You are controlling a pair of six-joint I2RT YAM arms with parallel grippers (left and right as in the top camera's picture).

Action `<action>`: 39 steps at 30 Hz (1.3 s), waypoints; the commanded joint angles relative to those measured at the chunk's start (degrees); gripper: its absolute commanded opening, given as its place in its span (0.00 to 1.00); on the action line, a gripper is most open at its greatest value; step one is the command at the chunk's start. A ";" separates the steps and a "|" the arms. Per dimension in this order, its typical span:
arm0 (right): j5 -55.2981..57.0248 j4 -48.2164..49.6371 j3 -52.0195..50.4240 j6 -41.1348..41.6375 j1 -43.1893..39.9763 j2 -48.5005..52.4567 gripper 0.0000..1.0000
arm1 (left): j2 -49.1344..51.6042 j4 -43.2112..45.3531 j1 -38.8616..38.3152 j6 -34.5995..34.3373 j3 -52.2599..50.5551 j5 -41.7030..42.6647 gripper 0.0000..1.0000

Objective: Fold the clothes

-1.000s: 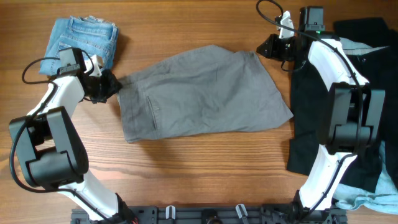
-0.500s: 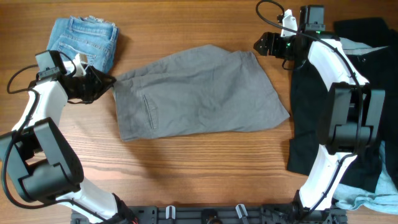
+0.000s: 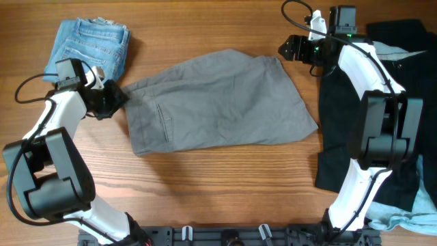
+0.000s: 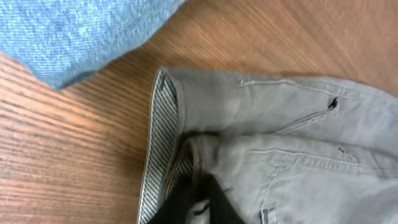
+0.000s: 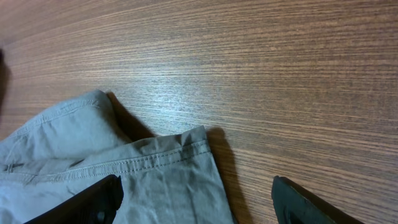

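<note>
The mid-grey shorts (image 3: 218,102) lie spread flat across the middle of the table. My left gripper (image 3: 117,98) is at their left end, shut on the waistband. In the left wrist view its black fingers (image 4: 199,199) pinch a fold of the grey shorts (image 4: 280,124) next to the striped waistband lining (image 4: 163,124). My right gripper (image 3: 283,49) hovers at the shorts' far right corner. It stands open, with one finger (image 5: 93,199) over the hem of the grey shorts (image 5: 161,180) and the other finger (image 5: 305,205) over bare wood.
Folded blue denim shorts (image 3: 92,42) lie at the far left, close behind the left gripper. Black shorts (image 3: 341,123) cover the right side under the right arm. A pale-blue garment (image 3: 416,219) shows at the near right corner.
The left gripper stayed shut on the waistband, swung out left, then came back. The right gripper opened off the hem corner. The shorts shifted slightly left.
</note>
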 commanded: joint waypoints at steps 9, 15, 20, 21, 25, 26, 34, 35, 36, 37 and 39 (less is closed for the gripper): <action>0.37 1.46 -0.42 -2.95 2.01 0.24 0.72 | -12.76 -1.99 3.87 -2.93 0.74 6.67 0.04; 7.50 3.69 -0.68 -2.32 5.88 7.06 0.82 | -13.84 -6.43 3.91 -2.51 0.74 2.40 0.09; 8.72 3.80 -0.68 -2.19 5.62 9.03 0.71 | -12.94 -10.36 3.65 -0.48 0.68 -1.62 0.39; 6.84 3.80 -0.68 -2.23 5.62 9.01 0.49 | -12.61 -10.58 3.34 0.33 0.68 -1.70 0.39; -6.54 3.19 -0.28 -2.36 4.46 8.37 0.04 | -10.12 -10.03 1.81 0.50 0.68 -1.95 0.40; -7.93 2.95 -0.28 -2.12 3.50 7.28 0.04 | -9.31 -10.05 1.64 0.50 0.68 -1.97 0.40; -9.25 -0.22 -0.31 -0.55 1.01 0.59 0.04 | -7.78 -5.03 0.39 0.50 0.68 -1.92 0.58; -9.29 -0.87 -0.31 -0.20 0.98 0.59 0.04 | -7.54 -4.52 -0.13 0.50 0.68 -1.95 0.59; -10.12 -1.49 -0.31 -0.24 0.98 0.57 0.04 | -7.10 -4.07 -0.70 0.50 0.68 -1.97 0.60; -10.86 -2.16 -0.31 -0.24 0.98 0.57 0.04 | -6.27 -3.58 -1.25 0.50 0.68 -1.99 0.60; -11.78 -2.91 -0.31 -0.31 0.98 0.26 0.04 | -3.80 -2.62 -1.79 0.48 0.68 -2.16 0.66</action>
